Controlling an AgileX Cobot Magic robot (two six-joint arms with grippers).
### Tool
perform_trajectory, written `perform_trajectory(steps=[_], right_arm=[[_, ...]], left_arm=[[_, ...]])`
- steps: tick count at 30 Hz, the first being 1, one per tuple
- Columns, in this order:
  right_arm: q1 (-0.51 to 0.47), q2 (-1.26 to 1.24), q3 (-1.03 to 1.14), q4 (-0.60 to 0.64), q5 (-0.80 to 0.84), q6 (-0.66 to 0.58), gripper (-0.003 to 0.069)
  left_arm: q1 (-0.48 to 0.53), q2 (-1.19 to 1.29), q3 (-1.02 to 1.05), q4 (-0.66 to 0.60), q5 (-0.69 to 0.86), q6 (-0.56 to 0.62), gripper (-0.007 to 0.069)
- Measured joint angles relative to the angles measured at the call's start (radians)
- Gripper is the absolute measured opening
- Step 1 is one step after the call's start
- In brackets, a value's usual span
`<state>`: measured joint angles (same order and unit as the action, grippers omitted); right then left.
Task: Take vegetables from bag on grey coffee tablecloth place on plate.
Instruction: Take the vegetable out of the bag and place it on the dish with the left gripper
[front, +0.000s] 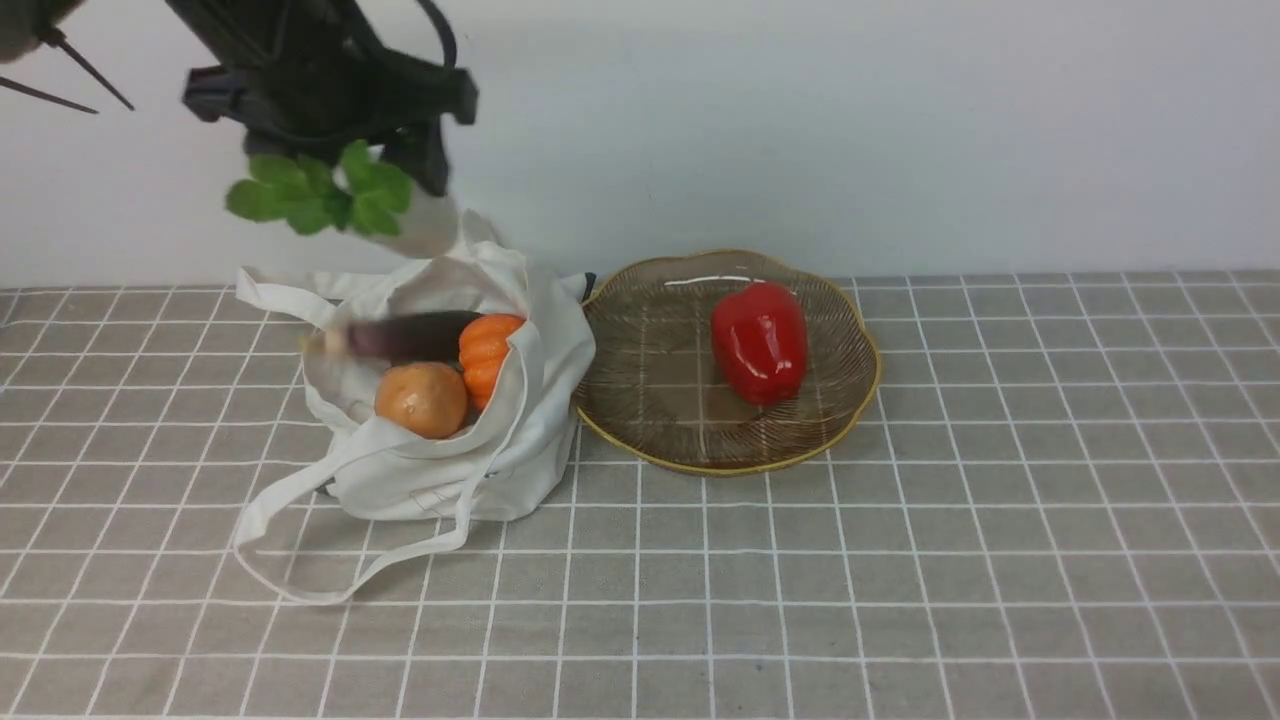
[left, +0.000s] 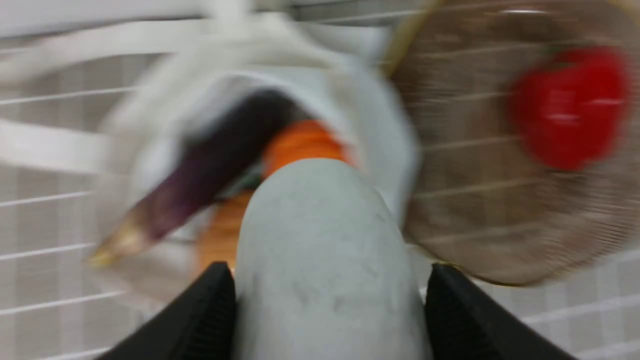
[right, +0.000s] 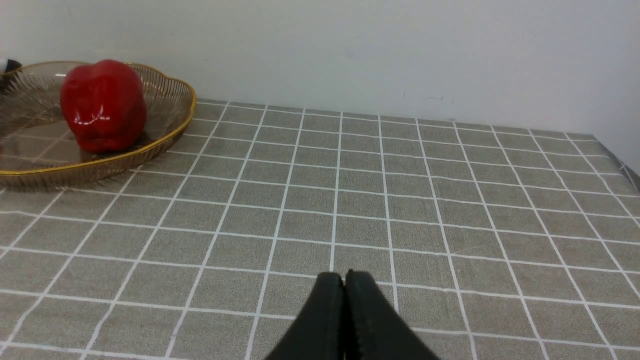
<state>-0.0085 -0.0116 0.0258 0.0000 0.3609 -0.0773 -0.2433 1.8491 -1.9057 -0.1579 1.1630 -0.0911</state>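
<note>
My left gripper (front: 408, 172) is shut on the white radish (front: 432, 228) and holds it, green leaves (front: 318, 196) out to the left, in the air above the back of the off-white bag (front: 440, 470). In the blurred left wrist view the radish (left: 325, 260) fills the gap between both fingers (left: 205, 315). The bag lies open on the grey tablecloth (front: 900, 560) with the purple eggplant (front: 410, 335), orange pumpkin (front: 487, 355) and tan potato (front: 422, 398) inside. The glass plate (front: 650, 385) stands just right of the bag. My right gripper (right: 344, 276) is shut and empty, low over the cloth.
A red pepper (front: 760, 340) lies on the far right half of the plate; it also shows in the right wrist view (right: 102, 105). The bag's strap loops (front: 300, 590) trail forward on the cloth. A white wall (front: 900, 120) stands right behind the table.
</note>
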Motion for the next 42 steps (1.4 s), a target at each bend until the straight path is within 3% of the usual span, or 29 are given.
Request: perform_trajectory(steps=[6,14,22,24,32,38,42], right_arm=[[0.0,0.0,0.0,0.0,0.0,0.0,-0.0015],[0.0,0.0,0.0,0.0,0.0,0.0,-0.0015],[0.0,0.0,0.0,0.0,0.0,0.0,-0.0015],[0.0,0.0,0.0,0.0,0.0,0.0,-0.0015],[0.0,0.0,0.0,0.0,0.0,0.0,-0.0015],[0.0,0.0,0.0,0.0,0.0,0.0,-0.0015],[0.0,0.0,0.0,0.0,0.0,0.0,-0.0015]], left_arm=[[-0.073,0.114,0.0,-0.216,-0.186,0.143,0.0429],[-0.152,0.314,0.003,-0.232,-0.417,0.18,0.0429],[-0.178,0.393,0.006,-0.242,-0.523,0.18,0.0429],[-0.178,0.41,0.006,-0.244,-0.546,0.18,0.046],[-0.178,0.436,-0.001,-0.28,-0.531,0.182,0.0671],[-0.177,0.422,-0.094,-0.273,-0.412,0.185,0.068],[-0.176,0.368,-0.22,-0.19,-0.209,0.188,0.0573]])
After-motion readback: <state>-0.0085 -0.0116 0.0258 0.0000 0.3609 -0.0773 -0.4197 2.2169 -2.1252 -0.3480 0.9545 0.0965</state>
